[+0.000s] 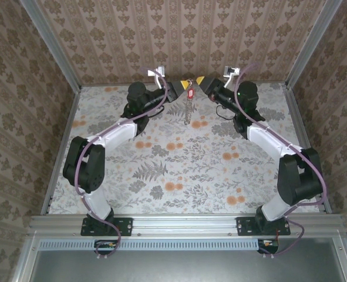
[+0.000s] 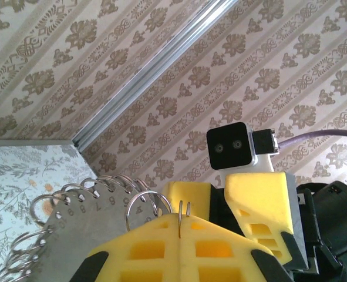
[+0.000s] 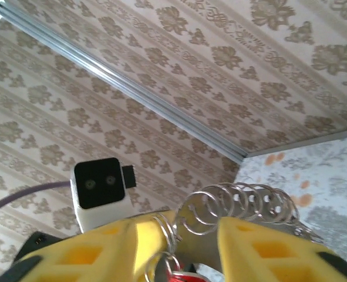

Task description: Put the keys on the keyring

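At the far middle of the table my two grippers face each other. My left gripper [image 1: 179, 89] [image 2: 182, 218] is shut on the keyring [image 2: 184, 208], whose thin double wire pokes up between the yellow fingertips. A grey numbered metal plate [image 2: 67, 226] fringed with small rings hangs beside it. A red key tag dangles below. My right gripper [image 1: 204, 81] [image 3: 182, 228] stands open just short of the ring coil [image 3: 168, 235] and the plate's rings [image 3: 243, 205]. The coil does not touch its fingers yet [image 3: 123, 247].
The patterned back wall is close behind both grippers, its aluminium corner posts far off to the sides. The flowered table surface [image 1: 179, 164] stretches toward the arm bases. Purple cables [image 1: 255, 88] run along both arms.
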### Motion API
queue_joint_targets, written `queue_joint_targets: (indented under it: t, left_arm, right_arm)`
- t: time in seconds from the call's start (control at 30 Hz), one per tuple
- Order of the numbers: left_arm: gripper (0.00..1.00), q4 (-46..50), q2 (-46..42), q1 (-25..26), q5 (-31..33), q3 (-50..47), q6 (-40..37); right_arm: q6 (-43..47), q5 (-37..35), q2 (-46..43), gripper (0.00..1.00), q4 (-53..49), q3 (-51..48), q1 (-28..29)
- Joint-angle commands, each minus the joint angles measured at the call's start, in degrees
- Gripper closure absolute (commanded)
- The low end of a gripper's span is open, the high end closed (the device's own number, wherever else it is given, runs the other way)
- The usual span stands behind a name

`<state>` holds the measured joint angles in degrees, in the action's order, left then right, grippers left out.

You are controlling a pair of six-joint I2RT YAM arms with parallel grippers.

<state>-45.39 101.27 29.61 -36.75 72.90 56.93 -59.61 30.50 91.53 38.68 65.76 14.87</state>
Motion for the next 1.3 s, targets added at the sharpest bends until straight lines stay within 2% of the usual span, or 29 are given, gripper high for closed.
queue_joint_targets:
  t: [0.0, 0.3, 0.93, 1.27]
  left_arm:
    - [1.00, -2.1, -3.2, 0.3, 2.3, 0.0, 0.6]
    - [1.00, -2.0, -3.2, 0.3, 2.6, -0.1, 0.9]
    - [1.00, -2.4, -2.8, 0.4, 2.3, 0.0, 1.3]
    - [1.00, -2.6, -2.9, 0.4, 2.3, -0.2, 1.2]
  right_arm:
    - [-1.8, 0.3, 1.8, 0.63, 4.7, 2.8, 0.9]
    - [-2.6, 0.8, 3.7, 0.72, 6.7, 3.9, 1.9]
    - [-3.2, 3.0, 5.6, 0.65, 7.6, 5.6, 3.3]
    - [-4.0, 3.3, 6.2, 0.66, 8.5, 4.9, 3.3]
